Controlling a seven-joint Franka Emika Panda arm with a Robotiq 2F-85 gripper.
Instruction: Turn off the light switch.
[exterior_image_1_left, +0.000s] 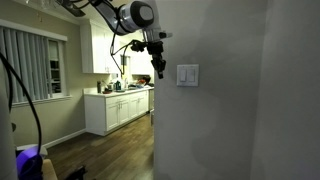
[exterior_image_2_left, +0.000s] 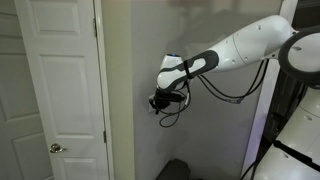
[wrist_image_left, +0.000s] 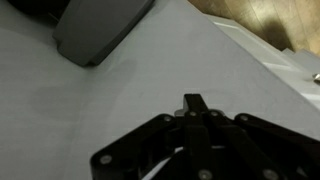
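The light switch (exterior_image_1_left: 187, 75) sits on the grey wall (exterior_image_1_left: 220, 120), right of centre in an exterior view, its plate upright. The end effector (exterior_image_1_left: 158, 71) hangs just to its left in the frame, by the wall's corner, apart from the plate. In the wrist view the fingers (wrist_image_left: 190, 103) look pressed together, holding nothing. There a dark grey object lies toward the upper left of the tips.

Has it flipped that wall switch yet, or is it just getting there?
Done: the hand is up at the wall, beside the light switch. In hand: closing the gap; they look apart. Left: pressing the paddle, whose position I cannot read.
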